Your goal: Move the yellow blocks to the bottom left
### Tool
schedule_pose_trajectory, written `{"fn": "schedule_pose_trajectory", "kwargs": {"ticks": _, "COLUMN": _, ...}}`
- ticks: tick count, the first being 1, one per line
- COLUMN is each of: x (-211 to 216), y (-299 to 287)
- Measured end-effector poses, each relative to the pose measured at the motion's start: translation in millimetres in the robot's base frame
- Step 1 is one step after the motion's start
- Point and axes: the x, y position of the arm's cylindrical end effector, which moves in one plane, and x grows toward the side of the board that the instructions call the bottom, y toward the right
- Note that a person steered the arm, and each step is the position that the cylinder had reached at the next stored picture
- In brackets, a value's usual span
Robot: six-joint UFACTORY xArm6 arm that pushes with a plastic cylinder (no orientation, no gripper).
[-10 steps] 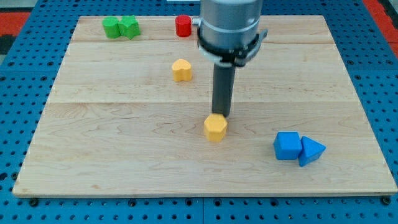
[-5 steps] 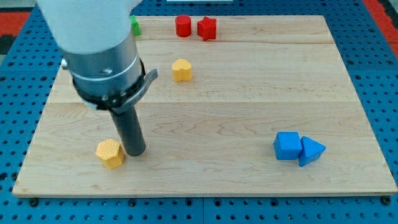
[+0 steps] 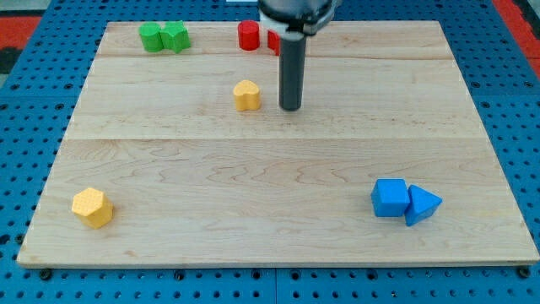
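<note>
A yellow hexagonal block [image 3: 92, 208] lies near the board's bottom left corner. A second yellow block [image 3: 247, 95], rounded on top, sits in the upper middle of the board. My tip [image 3: 291, 107] stands just to the right of this second yellow block, a small gap between them, not touching.
Two green blocks [image 3: 164, 37] sit together at the top left. A red cylinder [image 3: 248, 35] and a red block [image 3: 273, 39], partly hidden behind the rod, sit at the top middle. A blue cube [image 3: 390, 198] and a blue triangular block [image 3: 421, 205] touch at the lower right.
The yellow hexagonal block has gone from the board's middle to the bottom left corner. My tip has left it and moved up to the right of the other yellow block.
</note>
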Motion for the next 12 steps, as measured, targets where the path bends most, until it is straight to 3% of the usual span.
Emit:
{"fn": "schedule_pose_trajectory", "kwargs": {"ticks": 1, "x": -13, "y": -41}}
{"fn": "schedule_pose_trajectory", "kwargs": {"ticks": 2, "x": 69, "y": -92}}
{"fn": "schedule_pose_trajectory", "kwargs": {"ticks": 3, "x": 102, "y": -140}}
{"fn": "schedule_pose_trajectory", "kwargs": {"ticks": 4, "x": 70, "y": -79}}
{"fn": "schedule_pose_trajectory", "kwargs": {"ticks": 5, "x": 36, "y": -62}}
{"fn": "schedule_pose_trajectory", "kwargs": {"ticks": 6, "x": 13, "y": -111}}
{"fn": "schedule_pose_trajectory", "kwargs": {"ticks": 8, "x": 135, "y": -188}}
{"fn": "schedule_pose_trajectory", "kwargs": {"ticks": 10, "x": 170, "y": -147}}
{"fn": "schedule_pose_trajectory", "kwargs": {"ticks": 12, "x": 194, "y": -196}}
